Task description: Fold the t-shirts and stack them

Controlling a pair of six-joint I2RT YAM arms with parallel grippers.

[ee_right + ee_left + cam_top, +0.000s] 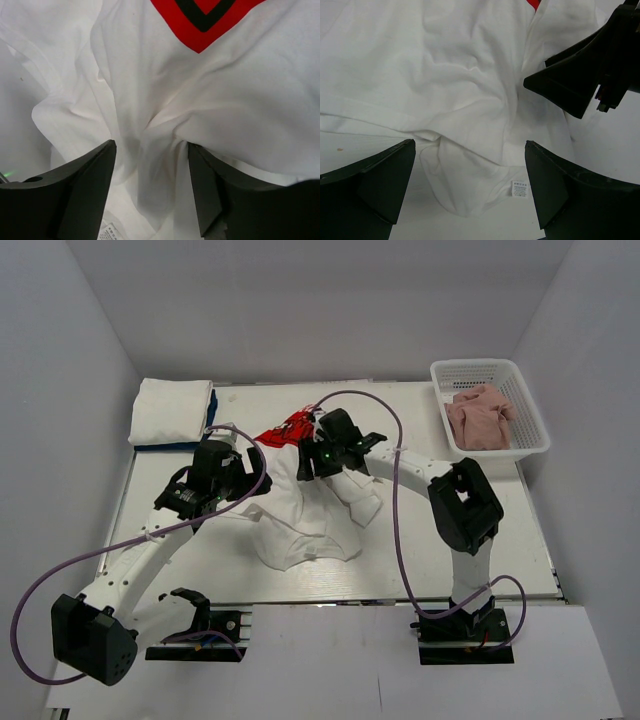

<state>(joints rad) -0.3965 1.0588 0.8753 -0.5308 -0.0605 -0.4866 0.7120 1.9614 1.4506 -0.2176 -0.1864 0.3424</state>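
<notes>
Arm bases (90, 640) stand nearest, along the 6 o'clock edge of the surface (450, 540). At 10 o'clock, a folded white t-shirt (170, 408) lies atop a blue t-shirt (211, 408). At centre, the left gripper (470, 145), fingers spread, hangs over the crumpled printed t-shirt (300, 525). The right gripper (150, 145) opens around a bunched fold of it. At 2 o'clock, the basket (530, 405) contains a crumpled pink t-shirt (480, 418).
</notes>
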